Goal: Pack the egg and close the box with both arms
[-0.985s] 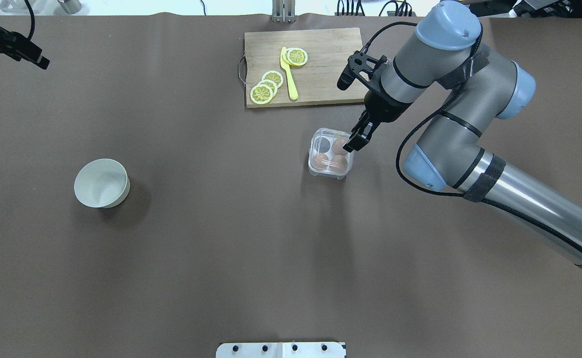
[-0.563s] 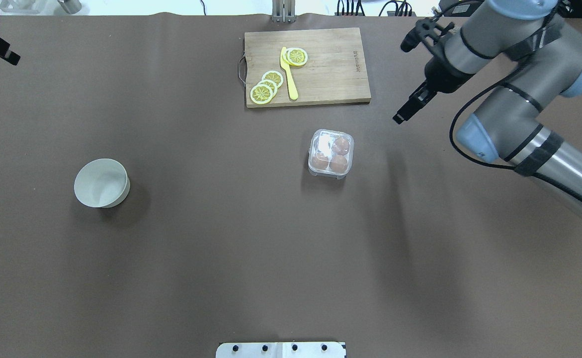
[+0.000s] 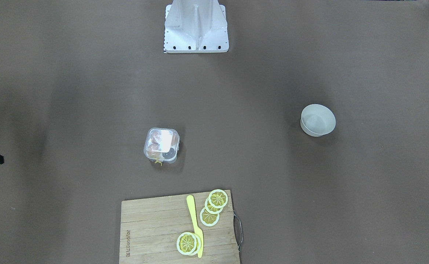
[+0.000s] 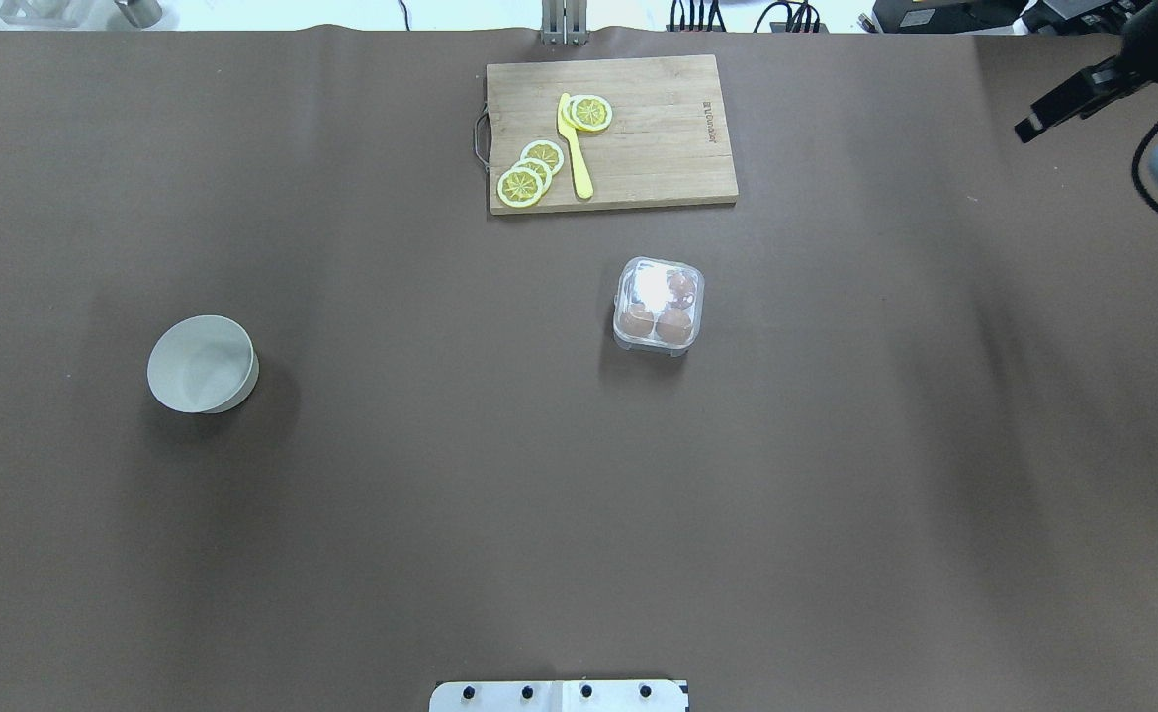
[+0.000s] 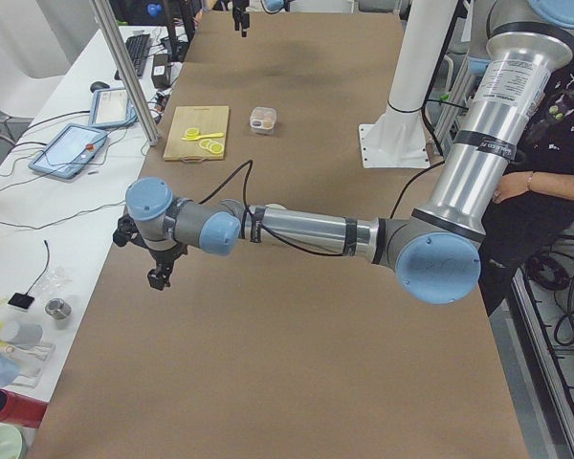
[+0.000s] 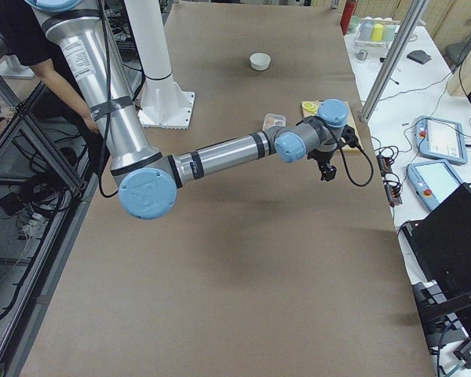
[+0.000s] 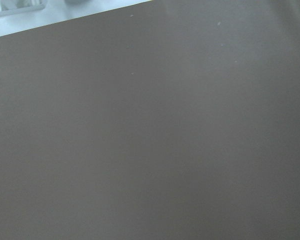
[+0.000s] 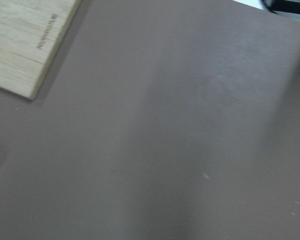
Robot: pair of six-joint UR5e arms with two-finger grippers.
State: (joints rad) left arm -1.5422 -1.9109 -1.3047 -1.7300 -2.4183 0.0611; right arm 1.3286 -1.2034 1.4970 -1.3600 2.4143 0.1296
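Observation:
The box (image 4: 658, 306) stands mid-table with its clear lid down; it also shows in the front view (image 3: 161, 144) with a yellow string at its edge. Three brown eggs (image 4: 675, 324) lie inside and I cannot tell the task's egg from the others. Glare covers one cell. My right gripper (image 4: 1038, 119) hangs far right of the box, off the table's back corner, fingers open and empty. My left gripper (image 5: 158, 278) shows only in the exterior left view, far from the box, and I cannot tell its state. Both wrist views show bare brown table, the right one also a corner of the cutting board.
A wooden cutting board (image 4: 658, 129) with lemon slices (image 4: 537, 168) and a yellow knife (image 4: 575, 148) lies behind the box. A white bowl (image 4: 201, 364) stands at the left. The white robot base (image 3: 196, 29) is at the table's near edge.
My right gripper has left the box's lid and swung up and away to the far right. My left gripper has gone out of the overhead view at the upper left.

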